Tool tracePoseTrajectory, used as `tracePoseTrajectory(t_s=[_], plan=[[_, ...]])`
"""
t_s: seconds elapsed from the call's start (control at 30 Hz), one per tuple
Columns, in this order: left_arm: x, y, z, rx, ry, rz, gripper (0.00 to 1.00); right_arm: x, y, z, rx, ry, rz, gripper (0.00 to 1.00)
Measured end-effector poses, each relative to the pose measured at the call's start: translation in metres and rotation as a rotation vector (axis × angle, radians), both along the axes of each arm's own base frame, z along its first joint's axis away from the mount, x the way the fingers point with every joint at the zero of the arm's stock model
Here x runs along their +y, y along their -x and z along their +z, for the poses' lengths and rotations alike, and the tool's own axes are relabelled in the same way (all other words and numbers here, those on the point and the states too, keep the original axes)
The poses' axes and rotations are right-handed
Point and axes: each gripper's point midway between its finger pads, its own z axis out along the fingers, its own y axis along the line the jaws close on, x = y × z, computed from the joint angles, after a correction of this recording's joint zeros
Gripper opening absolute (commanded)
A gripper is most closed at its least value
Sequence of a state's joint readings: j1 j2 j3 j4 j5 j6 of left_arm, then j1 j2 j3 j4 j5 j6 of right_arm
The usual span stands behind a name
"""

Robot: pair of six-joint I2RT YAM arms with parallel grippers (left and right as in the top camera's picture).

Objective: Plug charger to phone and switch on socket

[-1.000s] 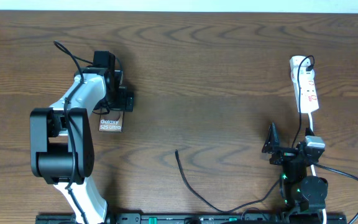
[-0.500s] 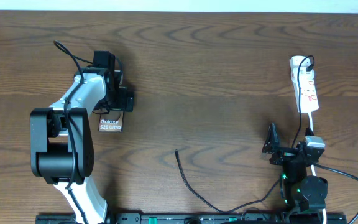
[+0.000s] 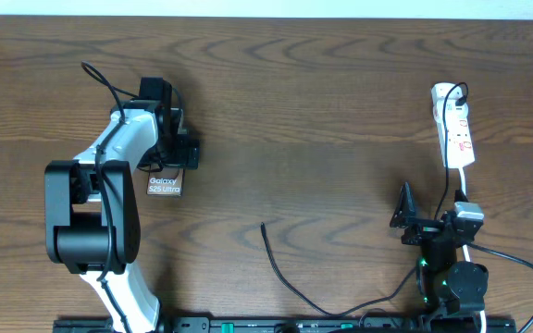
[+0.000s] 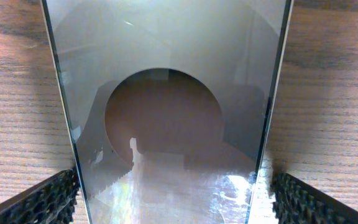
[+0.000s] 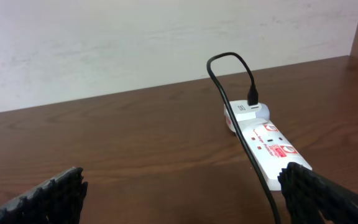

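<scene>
The phone [image 3: 164,185], bronze-brown with white lettering, lies flat on the table at the left. In the left wrist view the phone [image 4: 166,74] fills the middle, glossy, with its dark circle. My left gripper [image 3: 168,154] [image 4: 179,208] is open, one pad on each long side of it. The charger [image 3: 276,259] is a thin black cable with its free tip on the table near the middle front. The socket [image 3: 456,129] [image 5: 269,146] lies at the far right, the cable plugged into its far end. My right gripper [image 3: 430,215] [image 5: 185,199] is open and empty, short of the socket.
A white cord [image 3: 465,180] runs from the socket back past my right arm's base [image 3: 456,282]. My left arm [image 3: 95,213] covers the table's left front. A pale wall [image 5: 135,43] stands behind the far table edge.
</scene>
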State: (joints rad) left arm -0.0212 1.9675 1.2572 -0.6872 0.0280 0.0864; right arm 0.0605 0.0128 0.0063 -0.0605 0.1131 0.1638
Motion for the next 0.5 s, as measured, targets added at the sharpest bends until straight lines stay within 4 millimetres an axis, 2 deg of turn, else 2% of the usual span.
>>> tracePoseTrajectory(t_s=[0.5], plan=[[-0.0002,0.0048,-0.0004,0.019,0.001,0.0,0.98,0.0,0.0,0.0001,0.0,0.0,0.0,0.99]])
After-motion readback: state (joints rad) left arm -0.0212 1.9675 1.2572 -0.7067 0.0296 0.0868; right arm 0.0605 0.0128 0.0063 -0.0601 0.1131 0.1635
